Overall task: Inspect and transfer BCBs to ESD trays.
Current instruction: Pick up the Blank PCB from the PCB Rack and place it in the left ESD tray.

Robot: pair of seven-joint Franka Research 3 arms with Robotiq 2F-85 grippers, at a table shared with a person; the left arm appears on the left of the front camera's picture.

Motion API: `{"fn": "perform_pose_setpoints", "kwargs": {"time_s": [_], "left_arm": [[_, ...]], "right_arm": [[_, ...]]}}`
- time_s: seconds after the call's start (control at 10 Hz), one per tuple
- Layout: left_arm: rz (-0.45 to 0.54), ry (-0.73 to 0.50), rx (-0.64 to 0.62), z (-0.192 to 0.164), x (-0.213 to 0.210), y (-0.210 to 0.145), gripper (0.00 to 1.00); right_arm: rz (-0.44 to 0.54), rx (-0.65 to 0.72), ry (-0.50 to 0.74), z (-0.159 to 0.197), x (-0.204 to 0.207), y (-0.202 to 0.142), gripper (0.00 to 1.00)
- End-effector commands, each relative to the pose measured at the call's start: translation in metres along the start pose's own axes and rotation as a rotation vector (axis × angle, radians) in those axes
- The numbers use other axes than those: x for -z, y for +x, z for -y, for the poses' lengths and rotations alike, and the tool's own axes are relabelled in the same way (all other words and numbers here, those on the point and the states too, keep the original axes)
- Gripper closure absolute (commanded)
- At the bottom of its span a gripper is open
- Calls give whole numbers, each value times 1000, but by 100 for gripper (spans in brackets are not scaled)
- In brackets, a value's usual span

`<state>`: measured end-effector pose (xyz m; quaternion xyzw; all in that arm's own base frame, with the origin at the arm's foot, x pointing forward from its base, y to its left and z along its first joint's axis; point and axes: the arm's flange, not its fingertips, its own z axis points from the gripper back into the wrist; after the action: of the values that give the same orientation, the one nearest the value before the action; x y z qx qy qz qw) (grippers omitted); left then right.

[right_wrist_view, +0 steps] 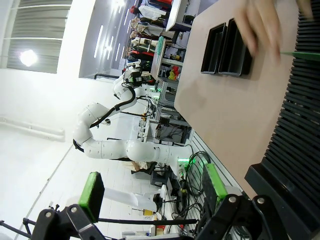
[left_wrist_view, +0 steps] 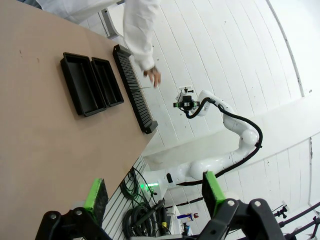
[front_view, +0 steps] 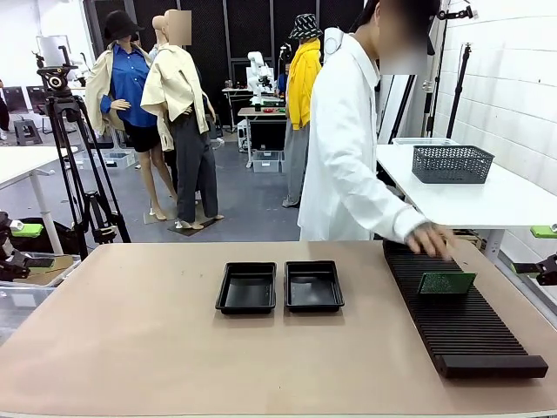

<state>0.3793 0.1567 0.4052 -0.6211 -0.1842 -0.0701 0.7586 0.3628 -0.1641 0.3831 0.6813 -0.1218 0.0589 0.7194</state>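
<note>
Nearest, the left gripper (left_wrist_view: 154,192) hangs off the left side of the brown table (front_view: 130,348) with its green-padded fingers spread wide and nothing between them; the right gripper (right_wrist_view: 152,189) does the same off the right side, jaws fully apart and empty. On the table a long black slotted rack (front_view: 470,335) runs near to far along the right side. At mid-table, left of the rack, two black ESD trays (front_view: 246,292) lie side by side, almost touching, their floors bare. One green BCB (front_view: 446,282) stands on edge in the rack's slots, toward its far half. Just beyond it a person's hand (front_view: 431,238) moves above the rack's far part, apart from the board. Farther right, a grey mesh basket (front_view: 452,163) sits on a white side table (front_view: 513,200)
</note>
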Motion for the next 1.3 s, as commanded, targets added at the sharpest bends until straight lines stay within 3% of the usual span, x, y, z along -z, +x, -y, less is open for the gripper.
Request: {"fn": "perform_pose_setpoints", "kwargs": {"time_s": [0.0,1.2], "left_arm": [[-1,-2,3,1,0,0,0],[-1,-2,3,1,0,0,0]], "right_arm": [[-1,3,2,1,1,-1,0],[-1,3,2,1,1,-1,0]]}}
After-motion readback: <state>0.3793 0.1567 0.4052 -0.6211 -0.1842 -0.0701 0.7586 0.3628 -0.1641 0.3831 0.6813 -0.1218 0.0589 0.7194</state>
